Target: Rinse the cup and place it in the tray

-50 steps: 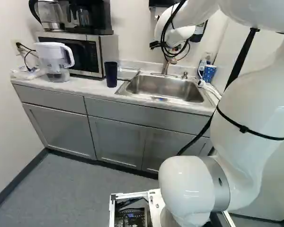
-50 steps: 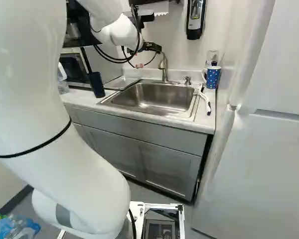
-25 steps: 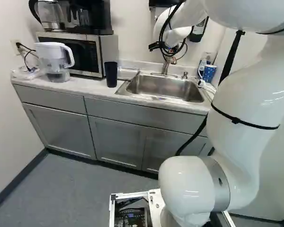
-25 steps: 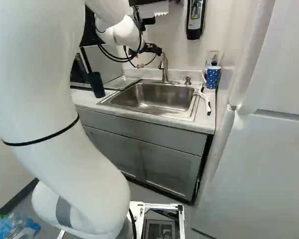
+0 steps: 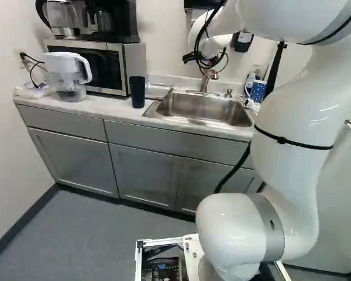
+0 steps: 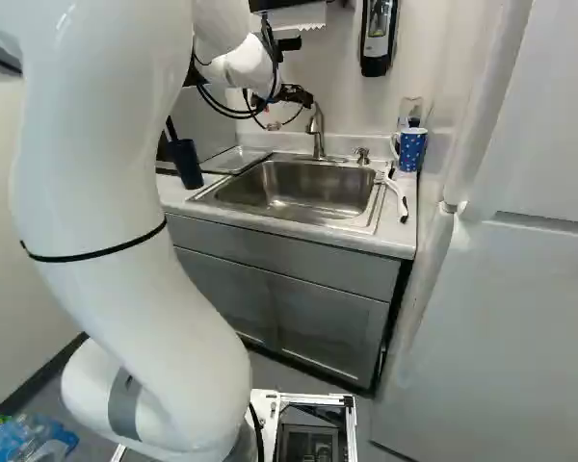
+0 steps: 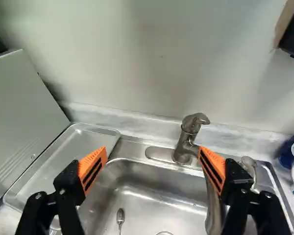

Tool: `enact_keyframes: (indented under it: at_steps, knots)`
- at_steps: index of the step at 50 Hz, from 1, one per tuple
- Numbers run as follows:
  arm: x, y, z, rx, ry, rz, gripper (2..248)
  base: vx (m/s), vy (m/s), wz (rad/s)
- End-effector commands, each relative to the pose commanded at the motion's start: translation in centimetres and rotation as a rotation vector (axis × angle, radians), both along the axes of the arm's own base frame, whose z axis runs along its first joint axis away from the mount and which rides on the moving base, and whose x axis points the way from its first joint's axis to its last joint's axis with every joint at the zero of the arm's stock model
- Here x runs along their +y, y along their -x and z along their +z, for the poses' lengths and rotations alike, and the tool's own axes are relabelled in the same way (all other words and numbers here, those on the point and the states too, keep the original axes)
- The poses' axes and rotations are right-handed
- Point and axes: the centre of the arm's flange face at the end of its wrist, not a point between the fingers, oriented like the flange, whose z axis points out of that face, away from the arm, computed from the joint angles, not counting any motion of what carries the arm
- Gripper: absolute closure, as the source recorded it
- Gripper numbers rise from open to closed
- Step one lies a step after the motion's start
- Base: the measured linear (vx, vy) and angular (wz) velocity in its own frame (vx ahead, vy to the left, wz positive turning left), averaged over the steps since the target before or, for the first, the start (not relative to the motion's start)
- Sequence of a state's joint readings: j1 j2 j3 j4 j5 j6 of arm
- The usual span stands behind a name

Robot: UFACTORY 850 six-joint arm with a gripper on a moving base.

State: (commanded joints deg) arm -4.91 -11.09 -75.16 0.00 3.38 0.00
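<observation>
White arm (image 5: 298, 117) has shifted leftward in left base view; tray (image 7: 71, 152) unmoved.

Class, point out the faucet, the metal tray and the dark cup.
Faucet (image 7: 184, 147): wrist view, on its upright body.
Metal tray (image 7: 63, 157): wrist view, on its bare floor.
Dark cup (image 5: 137, 92): left base view, on its side.

Steel sink (image 5: 207, 108) set into pale counter (image 5: 114, 109), flanked by dark cup (image 5: 137, 93) at left and blue cup (image 5: 257, 90) at right — metal tray (image 5: 157, 91) glimpsed between dark cup and sink. Microwave (image 5: 106, 64) topped by kettle (image 5: 62, 20) and coffee maker (image 5: 124, 23), partly hidden by pitcher (image 5: 64, 70). Grey cabinets (image 5: 143, 172) partly covered by white arm (image 5: 289, 164).
</observation>
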Motion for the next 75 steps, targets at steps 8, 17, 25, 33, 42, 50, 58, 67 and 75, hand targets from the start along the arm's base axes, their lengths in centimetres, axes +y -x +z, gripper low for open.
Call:
enact_keyframes:
  at_steps: [8,17,25,33,42,50,58,67,75]
  knots:
    - [0.0,-1.0,-0.1,-0.003,0.000,0.001,3,0.000,0.000,0.000]
    - [-0.1,-2.3,-0.2,-0.007,0.001,0.002,3,0.000,0.000,0.000]
    - [-0.3,-3.4,-0.3,-0.009,0.001,0.000,3,0.000,0.000,0.000]
    - [-0.6,-4.5,-0.4,-0.009,0.001,-0.003,3,0.000,0.000,0.000]
    - [-0.9,-5.6,-0.6,-0.004,0.000,-0.007,3,0.000,0.000,0.000]
    - [-1.3,-6.5,-0.8,0.000,0.000,-0.010,3,0.000,0.000,0.000]
    - [-1.6,-7.4,-0.9,-0.005,0.000,-0.014,3,0.000,0.000,0.000]
    - [-1.9,-8.3,-1.0,-0.012,0.001,-0.017,3,0.000,0.000,0.000]
    - [-2.0,-8.6,-0.7,-0.044,0.004,-0.018,3,0.000,0.000,0.000]
